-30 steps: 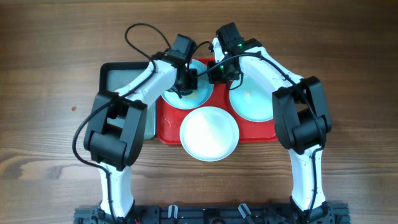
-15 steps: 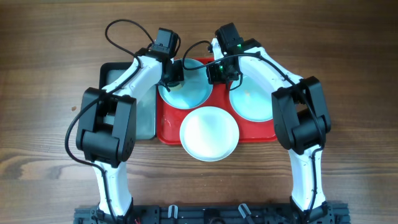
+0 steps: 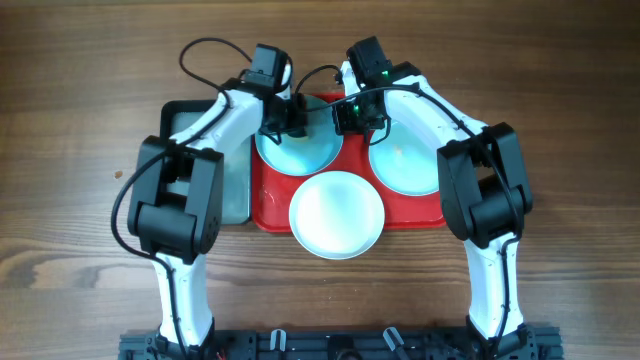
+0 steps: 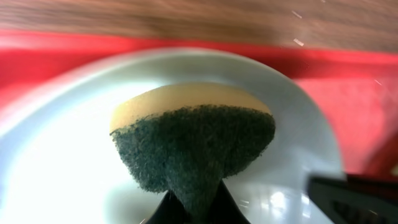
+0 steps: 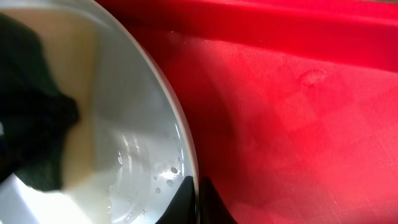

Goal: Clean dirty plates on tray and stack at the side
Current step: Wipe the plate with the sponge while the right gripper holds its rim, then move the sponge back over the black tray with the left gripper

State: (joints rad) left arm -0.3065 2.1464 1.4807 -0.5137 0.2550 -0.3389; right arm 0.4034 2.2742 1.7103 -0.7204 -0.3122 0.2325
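Your right gripper [image 5: 196,200] pinches the rim of the far-left pale aqua round plastic plate [image 5: 137,124]. Press the yellow-and-green sponge [image 4: 193,143] clenched in your left gripper [image 4: 193,210] flat and scrub gently.

A: Where does the overhead camera look from?
B: High above, straight down on the whole table [image 3: 80,100].
A: And the wrist cameras?
B: Very near, behind the left claw [image 4: 193,208] and the right claw [image 5: 196,202]. All views share the plate [image 3: 305,155] before them.
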